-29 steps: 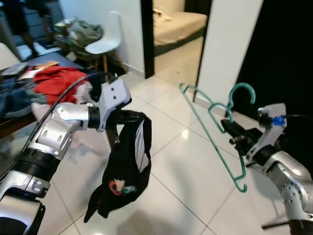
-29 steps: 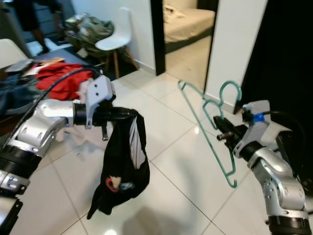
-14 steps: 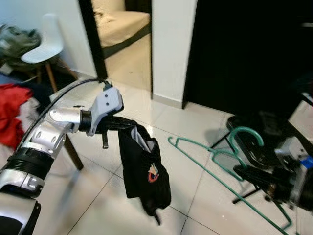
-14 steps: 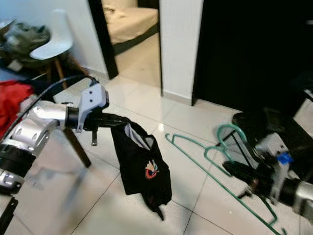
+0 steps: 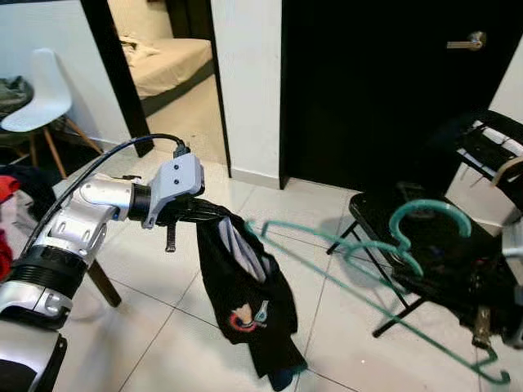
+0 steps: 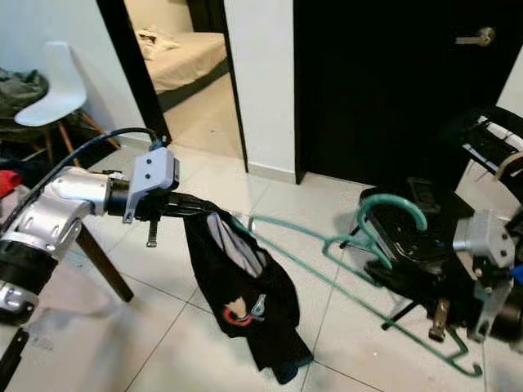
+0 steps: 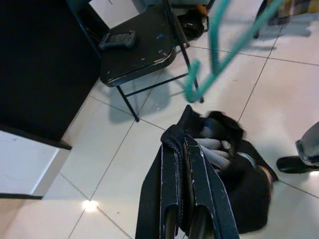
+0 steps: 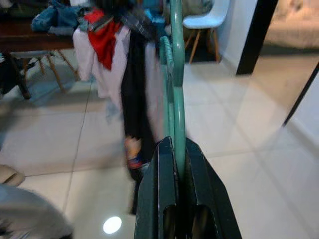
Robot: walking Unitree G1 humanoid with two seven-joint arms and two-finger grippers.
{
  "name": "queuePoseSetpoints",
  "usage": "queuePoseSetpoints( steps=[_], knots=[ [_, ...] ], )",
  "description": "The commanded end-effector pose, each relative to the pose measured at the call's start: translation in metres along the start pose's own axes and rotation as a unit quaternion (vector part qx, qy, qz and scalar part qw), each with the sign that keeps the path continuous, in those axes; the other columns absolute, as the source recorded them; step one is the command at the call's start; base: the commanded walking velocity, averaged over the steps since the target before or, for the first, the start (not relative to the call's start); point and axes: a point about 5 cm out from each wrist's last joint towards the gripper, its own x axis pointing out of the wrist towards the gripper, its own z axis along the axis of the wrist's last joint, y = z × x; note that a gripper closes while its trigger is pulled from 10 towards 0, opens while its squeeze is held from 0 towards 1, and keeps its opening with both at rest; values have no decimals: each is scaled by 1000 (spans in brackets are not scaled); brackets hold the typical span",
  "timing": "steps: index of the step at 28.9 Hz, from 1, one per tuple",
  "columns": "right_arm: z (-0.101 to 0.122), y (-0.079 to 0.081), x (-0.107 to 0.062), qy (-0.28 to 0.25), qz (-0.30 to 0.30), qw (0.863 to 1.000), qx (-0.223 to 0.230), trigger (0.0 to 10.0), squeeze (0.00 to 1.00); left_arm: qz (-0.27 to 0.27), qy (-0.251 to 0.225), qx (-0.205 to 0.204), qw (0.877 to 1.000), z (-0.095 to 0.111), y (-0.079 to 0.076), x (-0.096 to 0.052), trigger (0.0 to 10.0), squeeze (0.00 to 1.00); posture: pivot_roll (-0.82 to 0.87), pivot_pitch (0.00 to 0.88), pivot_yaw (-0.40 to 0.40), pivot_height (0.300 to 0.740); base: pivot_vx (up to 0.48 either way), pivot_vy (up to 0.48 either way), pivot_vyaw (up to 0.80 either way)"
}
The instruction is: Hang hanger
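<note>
Head stereo pair: both eyes look forward and down over the white tiled floor (image 5: 163, 343) toward a black door (image 6: 368, 90), from standing height. They share nearly the whole scene; the right eye's picture sits slightly shifted. Left wrist camera: looks along its closed black fingers (image 7: 172, 194), close range, down at floor and a black folding chair (image 7: 134, 55), which the head views show at centre right. Right wrist camera: looks along its black fingers (image 8: 159, 194), close, back across the room toward a white chair (image 8: 207, 20).
</note>
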Motion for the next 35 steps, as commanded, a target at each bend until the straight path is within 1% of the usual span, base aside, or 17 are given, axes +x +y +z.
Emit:
queuePoseSetpoints(
  steps=[1,6,9,10,12,14,16,22,23,24,26,27,28,30,35],
  knots=[
    [6,3,4,-11,7,1000,-12,10000,0,-3,3,21,1000,6,4,-1,10000,0,-108,0,90,740,0,0,0],
    [11,5,8,-19,14,999,-23,10000,0,-5,-13,32,999,13,6,0,10000,0,-103,0,88,740,0,0,0],
    [9,8,8,1,29,999,-22,10000,0,-5,-22,40,999,18,8,-1,10000,0,-100,0,86,740,0,0,0],
    [6,11,8,12,43,999,-16,10000,0,-7,-21,42,999,18,8,-1,10000,0,-97,0,83,740,0,0,0],
    [6,11,8,12,43,999,-16,10000,0,-7,-21,42,999,18,8,-1,10000,0,-97,0,83,740,0,0,0],
    [1,19,5,27,74,997,-1,10000,0,-9,-19,45,999,18,8,-2,10000,0,-92,0,82,740,0,0,0],
    [-2,23,3,39,90,995,7,10000,0,-11,-18,47,999,19,7,-4,10000,0,-92,0,82,740,0,0,0],
    [-2,27,4,37,107,993,15,10000,0,-14,-18,50,999,21,7,-5,10000,0,-88,0,81,740,0,0,0],
    [-2,27,4,37,107,993,15,10000,0,-14,-18,50,999,21,7,-5,10000,0,-88,0,81,740,0,0,0],
    [-2,26,8,34,104,994,15,10000,0,-15,-20,51,998,21,6,-5,10000,0,-88,0,80,740,0,0,0],
    [-2,26,8,34,104,994,15,10000,0,-15,-20,51,998,21,6,-5,10000,0,-88,0,80,740,0,0,0],
    [-4,22,17,30,82,996,13,10000,0,-18,-26,53,998,24,5,-3,10000,0,-88,0,82,740,0,0,0],
    [-4,22,17,30,82,996,13,10000,0,-18,-26,53,998,24,5,-3,10000,0,-88,0,82,740,0,0,0],
    [-6,18,23,28,66,997,10,10000,0,-19,-31,53,998,25,5,-2,10000,0,-87,0,82,740,0,0,0],
    [-5,18,26,26,64,998,5,10000,0,-23,-34,57,998,27,5,-3,10000,0,-86,0,81,740,0,0,0]
  ],
)
